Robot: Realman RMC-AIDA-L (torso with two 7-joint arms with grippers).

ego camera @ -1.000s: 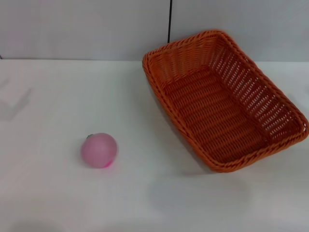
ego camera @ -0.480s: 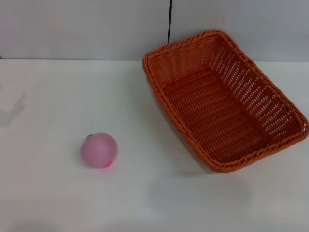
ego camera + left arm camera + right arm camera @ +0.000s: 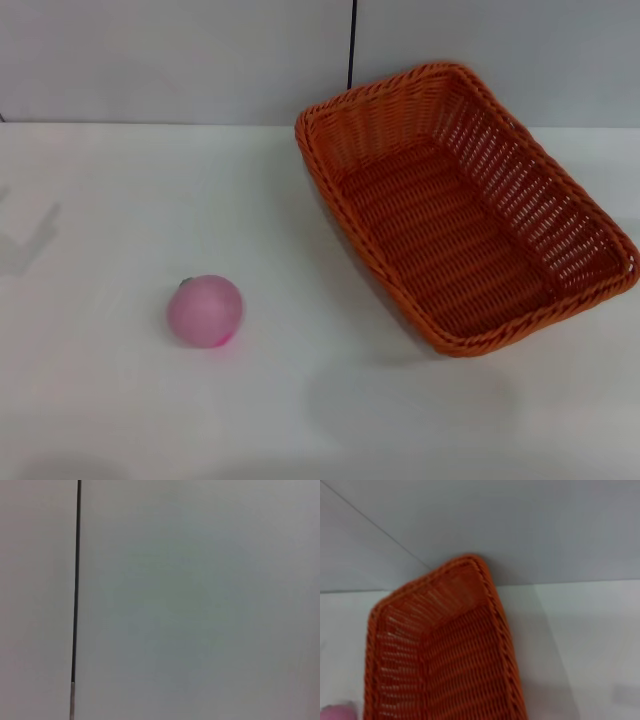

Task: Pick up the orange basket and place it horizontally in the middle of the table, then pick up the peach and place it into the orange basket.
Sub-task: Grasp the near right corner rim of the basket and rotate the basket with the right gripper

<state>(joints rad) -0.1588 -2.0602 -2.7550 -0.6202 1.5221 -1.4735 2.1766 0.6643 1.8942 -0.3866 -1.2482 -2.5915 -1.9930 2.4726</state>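
Observation:
The orange basket [image 3: 460, 215] lies on the right half of the white table [image 3: 120, 200], turned at a slant, its far corner by the back wall. It is empty. The right wrist view looks along the orange basket [image 3: 450, 650] from one end. The pale-pink peach [image 3: 205, 311] rests on the table's front left part, well apart from the basket; a sliver of the peach [image 3: 337, 713] shows in the right wrist view. Neither gripper shows in any view. The left wrist view holds only a plain wall.
A grey wall [image 3: 180, 60] with a dark vertical seam [image 3: 352, 45] runs behind the table. Faint shadows fall on the table at the far left [image 3: 30, 240] and at the front middle [image 3: 410, 405].
The faint shadow at the table's far left has shifted slightly. The basket and the peach have not moved.

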